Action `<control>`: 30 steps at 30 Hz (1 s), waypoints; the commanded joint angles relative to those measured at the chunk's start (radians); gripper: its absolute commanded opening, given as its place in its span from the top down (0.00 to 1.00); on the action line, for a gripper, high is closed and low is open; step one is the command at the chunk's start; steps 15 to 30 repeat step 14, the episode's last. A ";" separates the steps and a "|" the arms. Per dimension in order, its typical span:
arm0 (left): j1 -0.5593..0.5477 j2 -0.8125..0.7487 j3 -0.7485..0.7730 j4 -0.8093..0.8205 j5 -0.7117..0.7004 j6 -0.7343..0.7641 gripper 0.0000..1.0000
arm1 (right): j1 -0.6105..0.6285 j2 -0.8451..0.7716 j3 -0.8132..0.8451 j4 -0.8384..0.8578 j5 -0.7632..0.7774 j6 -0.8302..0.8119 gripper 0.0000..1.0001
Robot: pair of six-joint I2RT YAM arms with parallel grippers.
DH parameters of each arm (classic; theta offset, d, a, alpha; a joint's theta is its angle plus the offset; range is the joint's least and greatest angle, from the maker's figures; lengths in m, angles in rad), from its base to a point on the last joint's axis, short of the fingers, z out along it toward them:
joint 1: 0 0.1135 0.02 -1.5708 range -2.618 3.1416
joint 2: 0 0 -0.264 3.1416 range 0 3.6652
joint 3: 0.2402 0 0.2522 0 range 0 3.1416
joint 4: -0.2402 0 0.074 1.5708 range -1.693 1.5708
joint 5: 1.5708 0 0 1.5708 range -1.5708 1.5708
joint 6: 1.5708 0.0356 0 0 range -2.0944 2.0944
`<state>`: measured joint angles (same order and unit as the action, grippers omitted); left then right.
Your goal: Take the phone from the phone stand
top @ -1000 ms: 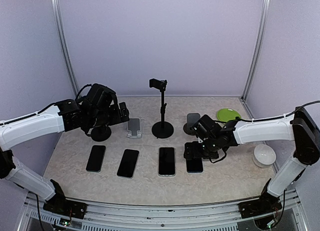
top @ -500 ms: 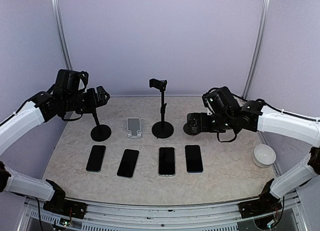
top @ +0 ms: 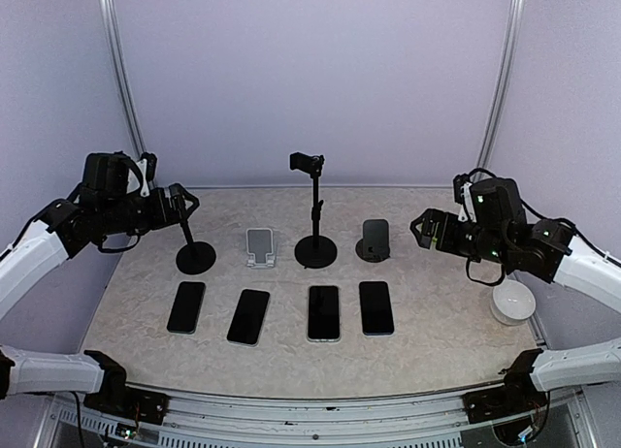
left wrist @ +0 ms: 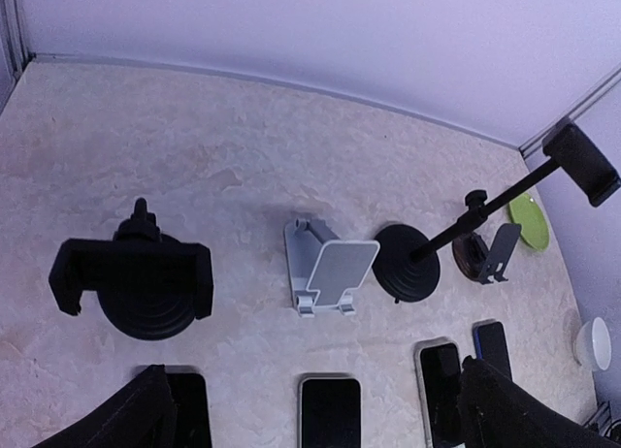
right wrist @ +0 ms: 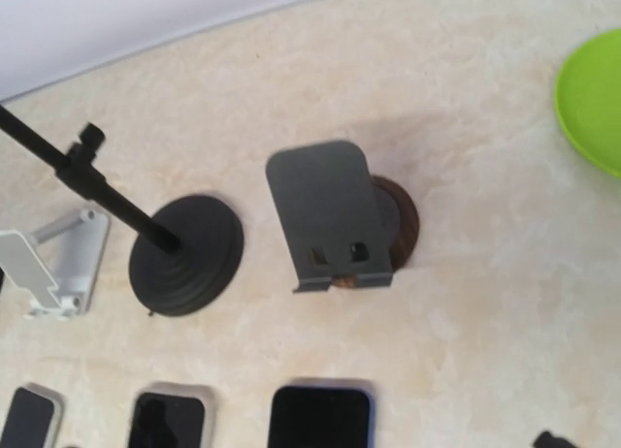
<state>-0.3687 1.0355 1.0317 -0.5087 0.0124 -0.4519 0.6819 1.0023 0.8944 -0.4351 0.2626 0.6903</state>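
on the pale marbled tabletop (top: 437, 332), the rightmost flat black phone (top: 376, 307) now lies face up at the end of a row of four. it is just in front of the dark grey plate-backed phone stand on a round brown base (top: 375, 237), which stands bare. a second ago the right end effector (top: 423, 227) was down low over that phone. now it has lifted away and swung out to the right, well clear of the phone, its jaws spread as wide as they go with nothing between them. the left end effector (top: 180, 202) has likewise pulled back from the black round-based clamp stand (top: 195, 258) toward the left wall, jaws fully apart and empty. the other three phones (top: 248, 316), the white folding stand (top: 259, 246) and the tall black pole stand (top: 315, 246) sit where they were. the left wrist view shows every cradle vacant. judged from this, the phone is off its stand and released, both arms are retreating, and the task looks finished, with nothing apparently left to grasp.
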 commanded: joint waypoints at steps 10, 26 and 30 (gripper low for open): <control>0.007 -0.023 -0.119 0.045 0.075 -0.042 0.01 | -0.008 0.073 -0.070 0.097 -0.073 0.039 0.00; 0.007 -0.017 -0.115 0.052 0.073 -0.042 0.01 | -0.008 0.086 -0.059 0.098 -0.078 0.030 0.00; 0.007 -0.017 -0.115 0.052 0.073 -0.042 0.01 | -0.008 0.086 -0.059 0.098 -0.078 0.030 0.00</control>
